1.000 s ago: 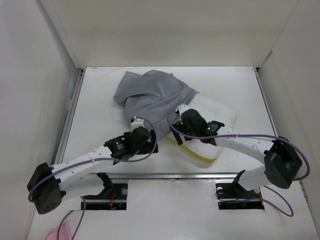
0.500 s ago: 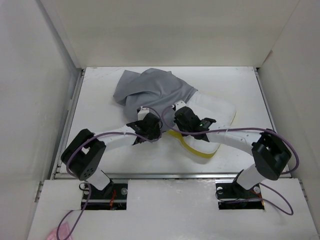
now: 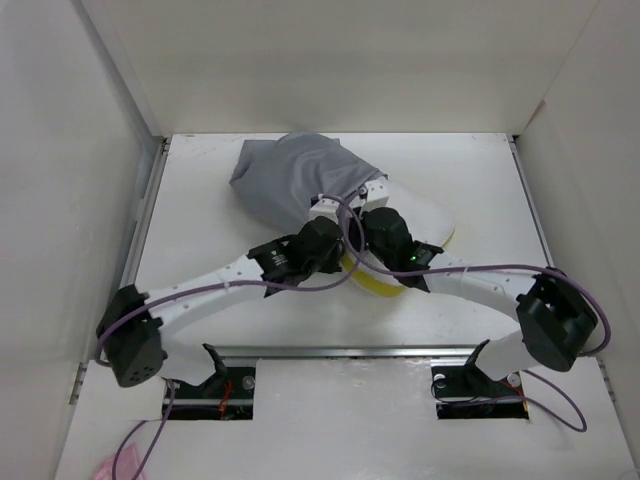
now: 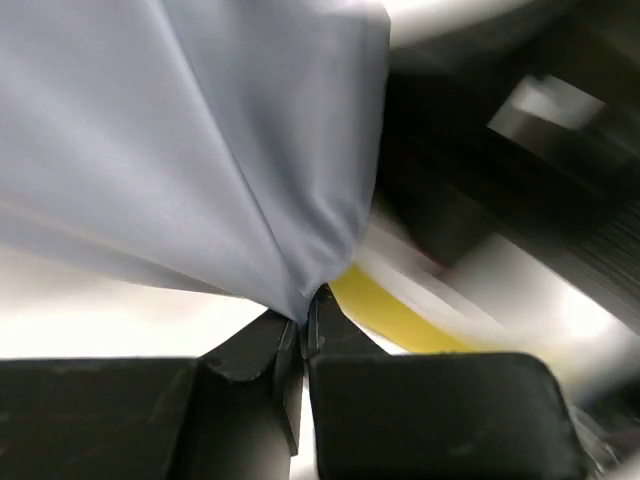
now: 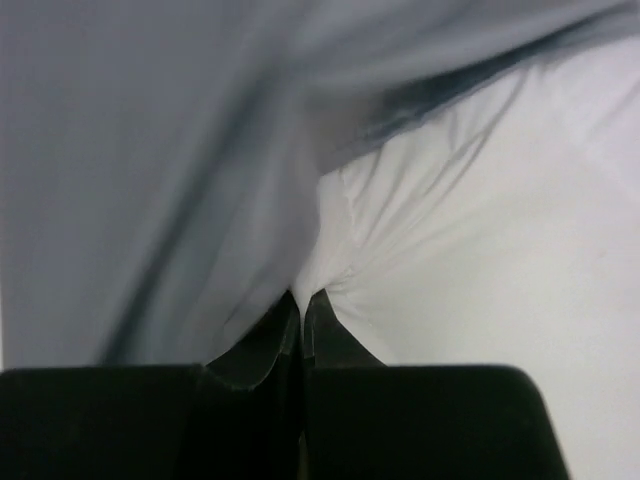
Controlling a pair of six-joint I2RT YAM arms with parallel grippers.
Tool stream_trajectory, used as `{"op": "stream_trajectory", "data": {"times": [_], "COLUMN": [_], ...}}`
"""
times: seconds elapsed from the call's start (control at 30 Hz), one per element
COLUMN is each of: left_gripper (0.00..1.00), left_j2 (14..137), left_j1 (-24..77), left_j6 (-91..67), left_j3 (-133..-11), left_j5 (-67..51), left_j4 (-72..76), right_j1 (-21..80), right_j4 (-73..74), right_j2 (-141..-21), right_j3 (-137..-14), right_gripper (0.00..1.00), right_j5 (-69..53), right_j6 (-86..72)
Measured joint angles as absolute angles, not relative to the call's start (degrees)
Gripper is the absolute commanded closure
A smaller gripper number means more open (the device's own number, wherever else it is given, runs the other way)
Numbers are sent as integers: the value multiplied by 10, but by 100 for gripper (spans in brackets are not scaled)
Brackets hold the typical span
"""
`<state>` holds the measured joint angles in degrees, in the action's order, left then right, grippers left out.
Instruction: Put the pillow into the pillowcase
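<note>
The grey pillowcase (image 3: 295,175) lies bunched at the back of the table, covering the left end of the white pillow (image 3: 425,215). The pillow's yellow piping (image 3: 372,285) shows at its near edge. My left gripper (image 3: 325,212) is at the pillowcase's near hem, and in the left wrist view it (image 4: 303,318) is shut on a pinch of the grey cloth (image 4: 200,150), with yellow piping (image 4: 400,312) just beside it. My right gripper (image 3: 372,192) is close beside the left. In the right wrist view it (image 5: 303,297) is shut on puckered white pillow fabric (image 5: 470,260), right at the grey hem (image 5: 150,180).
White walls enclose the table (image 3: 200,260) on the left, back and right. A metal rail (image 3: 350,350) runs along the near edge in front of the arm bases. Both arms reach inward and nearly meet over the pillow.
Both grippers have gone from open to shut on the fabric. Both have moved toward the back, the pillow has slid up and to the left, and the grey cloth has bunched tighter over it.
</note>
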<state>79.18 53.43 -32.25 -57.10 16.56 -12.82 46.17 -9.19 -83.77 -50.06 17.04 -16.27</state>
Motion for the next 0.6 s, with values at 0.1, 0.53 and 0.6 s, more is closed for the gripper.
{"op": "stream_trajectory", "data": {"times": [0.1, 0.53, 0.6], "left_gripper": [100, 50, 0], "left_j2": [738, 712, 704], "left_j1": [591, 626, 636], "left_j6": [-312, -298, -310], "left_j3": [-609, -628, -628], "left_j5": [140, 59, 59], "left_j4": [-148, -206, -223], "right_j1": [457, 465, 463], "right_j4": [-184, -332, -349], "right_j2": [-825, -906, -906], "right_j3": [-506, -524, -522], "right_gripper": [100, 68, 28], "right_j5": [201, 231, 221], "right_j6": [-190, -309, -313]}}
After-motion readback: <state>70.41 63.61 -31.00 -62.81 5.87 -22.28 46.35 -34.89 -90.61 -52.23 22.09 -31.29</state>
